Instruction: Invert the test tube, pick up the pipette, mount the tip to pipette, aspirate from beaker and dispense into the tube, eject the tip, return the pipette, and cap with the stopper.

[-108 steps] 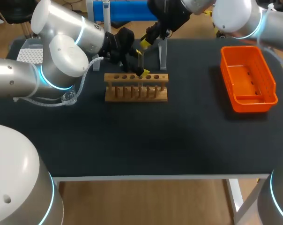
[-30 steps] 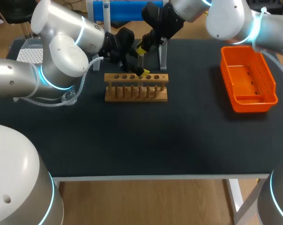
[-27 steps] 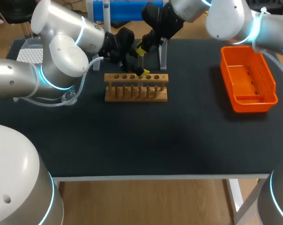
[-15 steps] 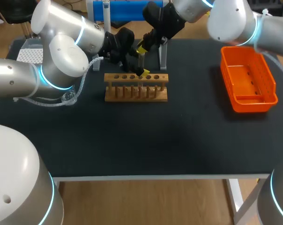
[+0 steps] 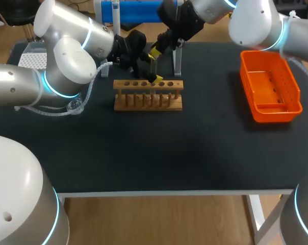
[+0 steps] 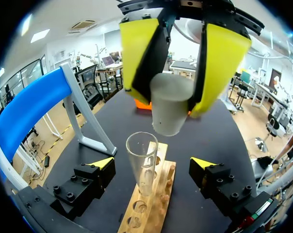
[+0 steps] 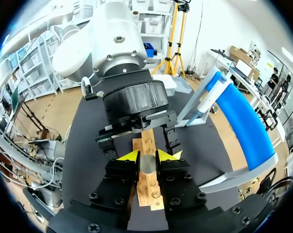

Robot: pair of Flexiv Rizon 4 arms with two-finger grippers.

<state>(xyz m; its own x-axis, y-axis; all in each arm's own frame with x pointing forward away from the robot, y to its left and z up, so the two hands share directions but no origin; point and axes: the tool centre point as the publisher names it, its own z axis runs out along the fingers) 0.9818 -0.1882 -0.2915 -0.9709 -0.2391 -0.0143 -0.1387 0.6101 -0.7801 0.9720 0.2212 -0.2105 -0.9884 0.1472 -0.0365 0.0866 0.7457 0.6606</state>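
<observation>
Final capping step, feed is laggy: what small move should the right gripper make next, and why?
Probably ease the right gripper straight down: it is shut on the stopper, which hangs above the open mouth of the test tube, not yet in it. That tube stands in the rack.

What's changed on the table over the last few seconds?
The right tool, shut on the stopper, shifted a little left toward the test tube, then edged back slightly. The left tool, the wooden rack and the orange bin stayed put.
</observation>
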